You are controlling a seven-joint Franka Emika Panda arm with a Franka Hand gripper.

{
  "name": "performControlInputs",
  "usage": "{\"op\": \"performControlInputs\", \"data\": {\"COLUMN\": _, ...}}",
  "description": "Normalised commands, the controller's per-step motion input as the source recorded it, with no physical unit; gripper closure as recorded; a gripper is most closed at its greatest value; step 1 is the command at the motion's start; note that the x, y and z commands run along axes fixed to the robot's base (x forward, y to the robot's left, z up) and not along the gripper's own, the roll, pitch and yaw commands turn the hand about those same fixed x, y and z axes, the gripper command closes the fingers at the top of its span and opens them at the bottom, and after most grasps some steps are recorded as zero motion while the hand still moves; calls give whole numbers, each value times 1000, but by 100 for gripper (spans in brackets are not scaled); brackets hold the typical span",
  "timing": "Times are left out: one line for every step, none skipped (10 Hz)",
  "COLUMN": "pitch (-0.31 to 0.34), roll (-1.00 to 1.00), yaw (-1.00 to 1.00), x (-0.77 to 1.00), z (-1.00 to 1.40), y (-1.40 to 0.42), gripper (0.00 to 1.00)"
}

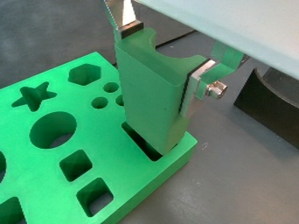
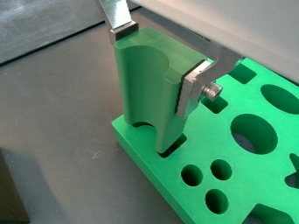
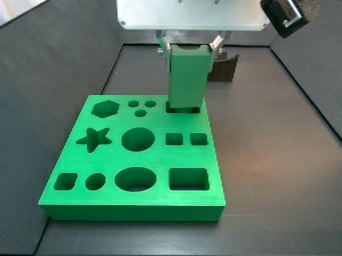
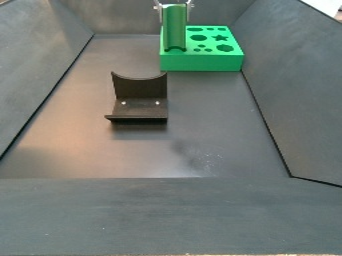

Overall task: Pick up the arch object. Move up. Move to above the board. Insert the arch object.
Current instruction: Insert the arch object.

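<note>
The arch object (image 1: pixel 152 92) is a tall bright green block with a curved notch at its upper end. It stands upright with its lower end just above a cut-out at the edge of the green board (image 1: pixel 52 166). My gripper (image 1: pixel 163 54) is shut on its upper part, one silver finger (image 1: pixel 201 79) on each side. Both wrist views show this; the block (image 2: pixel 149 87) hangs just over the board (image 2: pixel 251 166) near a corner. In a side view the block (image 3: pixel 186 78) stands at the board's far edge (image 3: pixel 134 195), and it shows small in a side view (image 4: pixel 173 28).
A dark L-shaped fixture (image 4: pixel 138 98) stands on the dark floor, well apart from the board (image 4: pixel 211 48). Sloping dark walls enclose the work area. A dark object (image 3: pixel 225 66) sits behind the block.
</note>
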Motion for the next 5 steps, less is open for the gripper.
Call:
{"op": "performControlInputs", "data": {"pitch": -214, "roll": -149, "yaw": 0, "x": -129, "z": -286, "y": 0, "gripper": 100}}
{"op": "performControlInputs", "data": {"pitch": -234, "roll": -236, "yaw": 0, "x": -123, "z": -314, "y": 0, "gripper": 100}}
{"op": "performControlInputs", "data": {"pitch": -261, "roll": -261, "yaw": -6, "x": -31, "z": -269, "y": -34, "gripper": 100}}
{"op": "performControlInputs", "data": {"pitch": -239, "roll": -251, "yaw": -3, "x": 0, "z": -329, "y": -29, "gripper": 100}}
{"op": "performControlInputs", "data": {"pitch": -114, "roll": -137, "yaw": -14, "x": 49, "z": -497, "y": 0, "gripper": 100}}
